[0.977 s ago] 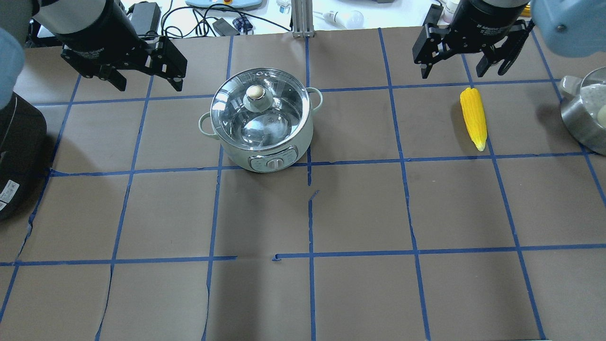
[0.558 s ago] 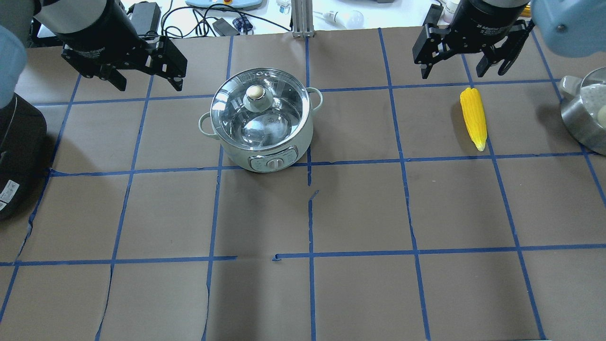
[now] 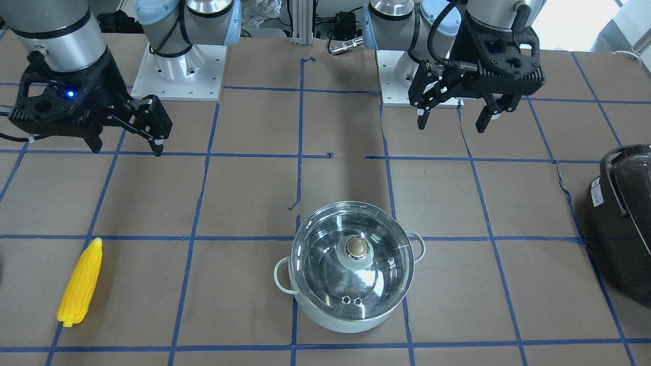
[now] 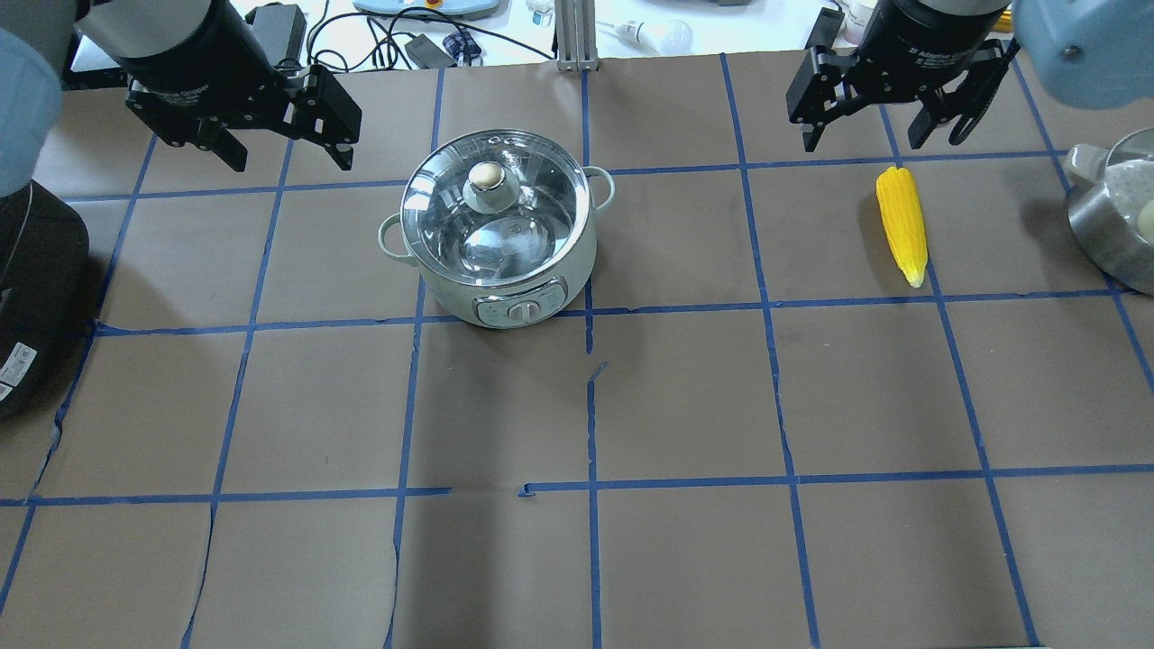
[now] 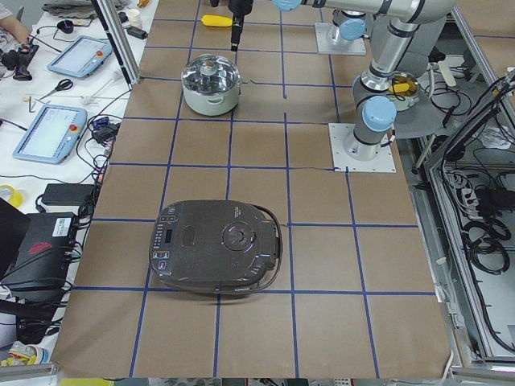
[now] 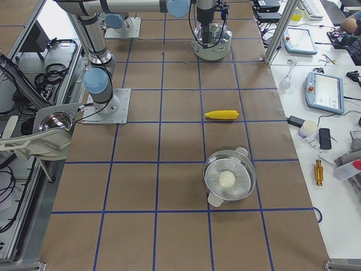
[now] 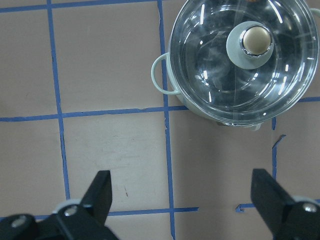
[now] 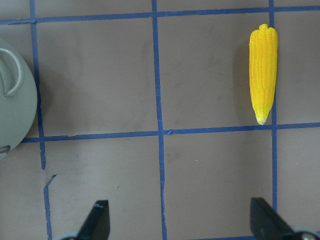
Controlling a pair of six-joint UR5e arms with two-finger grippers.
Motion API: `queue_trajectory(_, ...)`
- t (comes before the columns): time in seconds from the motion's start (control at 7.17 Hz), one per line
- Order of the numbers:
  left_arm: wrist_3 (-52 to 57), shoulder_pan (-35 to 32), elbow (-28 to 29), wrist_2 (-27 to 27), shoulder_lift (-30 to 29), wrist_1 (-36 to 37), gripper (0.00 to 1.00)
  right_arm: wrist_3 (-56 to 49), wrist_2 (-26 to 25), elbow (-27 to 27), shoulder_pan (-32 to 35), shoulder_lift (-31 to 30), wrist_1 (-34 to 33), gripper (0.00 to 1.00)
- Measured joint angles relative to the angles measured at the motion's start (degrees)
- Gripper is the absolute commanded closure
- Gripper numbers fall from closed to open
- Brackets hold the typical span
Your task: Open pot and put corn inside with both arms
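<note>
Left gripper [image 4: 292, 166] nudged toward pot [image 4: 496, 227] (jaws wide), bare table [image 4: 361, 212] between.

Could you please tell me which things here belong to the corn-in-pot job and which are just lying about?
For the job: pot, glass lid, corn, left claw, right claw, both open.
Lying about: black cooker, steel pan.

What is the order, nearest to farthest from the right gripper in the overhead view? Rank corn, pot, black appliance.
1. corn, right side, close by the right gripper.
2. pot, left of centre.
3. black appliance, far left edge.
</note>
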Motion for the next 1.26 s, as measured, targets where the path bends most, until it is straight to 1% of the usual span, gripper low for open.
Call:
queue_trajectory(0.28,-1.2,-0.1,0.1,0.2,-0.5,0.5,0.00,0.0,0.0,0.0,0.0,0.0,0.0,0.00)
queue_trajectory(0.42,-2.7,-0.6,0.3,0.0,-2.0,2.8,0.00,0.0,0.1,0.0,0.0,0.0,0.1,0.00)
queue_trajectory(0.84,-10.5,-6.1,0.9,0.1,-12.0,13.8,0.00,0.0,0.1,0.0,0.0,0.1,0.2,0.00)
queue_trajectory(1.12,-11.5,-8.5,1.0,0.1,-19.4,21.9,0.00,-0.3,0.1,0.0,-0.3,0.4,-0.1,0.00)
queue_trajectory(1.26,-11.6,-9.7,1.1,0.5,-22.1,24.4,0.01,-0.5,-0.1,0.0,-0.7,0.5,-0.3,0.00)
